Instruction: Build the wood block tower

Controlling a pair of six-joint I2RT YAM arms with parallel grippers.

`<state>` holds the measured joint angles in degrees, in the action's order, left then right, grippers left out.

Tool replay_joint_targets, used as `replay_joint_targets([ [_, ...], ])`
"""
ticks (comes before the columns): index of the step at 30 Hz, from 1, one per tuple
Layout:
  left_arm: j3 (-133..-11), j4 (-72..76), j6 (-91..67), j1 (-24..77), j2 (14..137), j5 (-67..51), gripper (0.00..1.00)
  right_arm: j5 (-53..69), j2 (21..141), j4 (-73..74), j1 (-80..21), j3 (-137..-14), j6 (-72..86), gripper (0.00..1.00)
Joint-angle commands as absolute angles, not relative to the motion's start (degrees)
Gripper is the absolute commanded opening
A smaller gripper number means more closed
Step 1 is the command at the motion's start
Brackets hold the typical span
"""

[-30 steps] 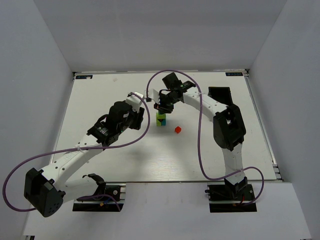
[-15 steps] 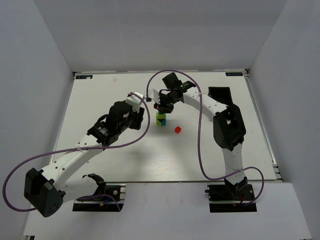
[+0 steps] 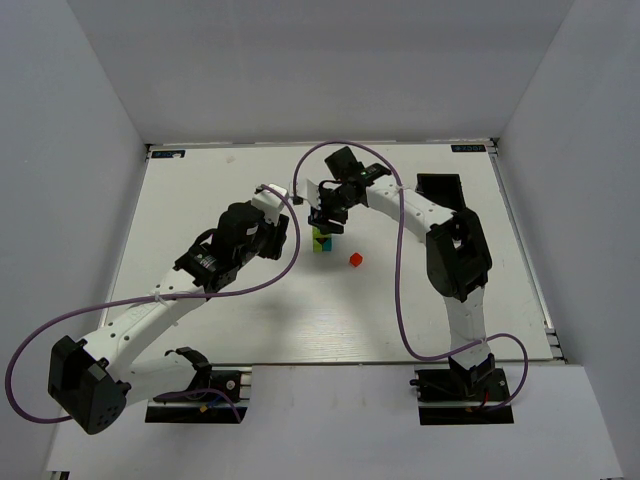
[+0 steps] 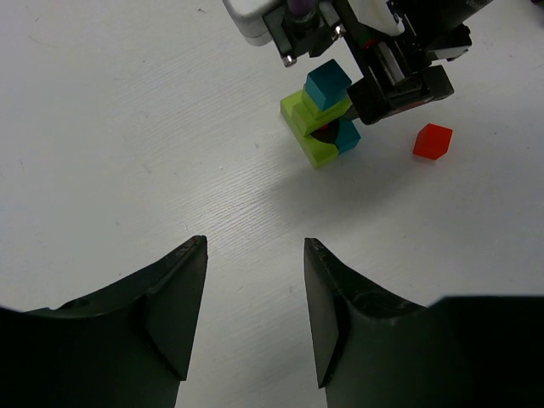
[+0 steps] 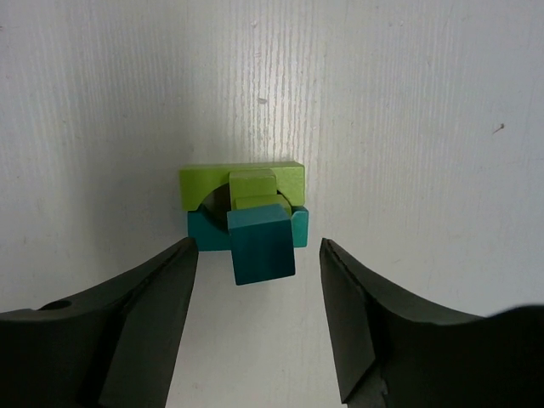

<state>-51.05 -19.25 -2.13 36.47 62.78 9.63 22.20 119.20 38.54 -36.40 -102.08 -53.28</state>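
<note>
While the top view puts the wood block tower (image 3: 321, 239) mid-frame under the right gripper (image 3: 328, 216), a red cube (image 3: 355, 259) sits just lower right. Left wrist view: the left gripper (image 4: 255, 246) stands parted, empty. Right wrist view: the right jaws are spread, clear of the centred teal top cube (image 5: 262, 242).

Two lime blocks (image 4: 310, 143), two teal blocks (image 4: 328, 81), one red cube (image 4: 432, 141)

The top camera looked down on the whole table (image 3: 200, 200) from its near edge, while both wrist cameras shared the wood block tower (image 5: 246, 223), the right one nearest, straight above
</note>
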Motion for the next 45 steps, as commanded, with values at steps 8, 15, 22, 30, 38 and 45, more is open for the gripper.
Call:
replay_joint_targets([
  [8, -50.89, -18.81, -2.11, 36.12, 61.0, 9.67, 0.6, 21.71, 116.72, 35.78, -36.47, -99.41, -53.26, 0.9],
  [15, -50.89, -18.81, -2.11, 36.12, 61.0, 9.67, 0.61, 19.87, 111.37, 32.97, -35.77, -95.2, -53.26, 0.9],
  [22, -50.89, -18.81, -2.11, 36.12, 61.0, 10.2, 0.61, 16.62, 101.71, 29.45, -32.97, -85.18, -54.4, 0.9],
  [30, -50.37, -18.81, -2.11, 36.12, 60.47, 9.58, 0.17, 26.52, 93.25, 29.17, -27.07, -66.28, -72.71, 0.42],
  [38, -50.36, -18.81, -2.11, 36.12, 60.47, 10.2, 0.42, 31.73, 98.34, 34.9, -26.89, -65.83, -86.22, 0.55],
  [45, -50.36, -18.81, -2.11, 36.12, 61.0, 10.2, 0.49, 31.47, 100.9, 33.22, -27.33, -66.88, -87.27, 0.63],
])
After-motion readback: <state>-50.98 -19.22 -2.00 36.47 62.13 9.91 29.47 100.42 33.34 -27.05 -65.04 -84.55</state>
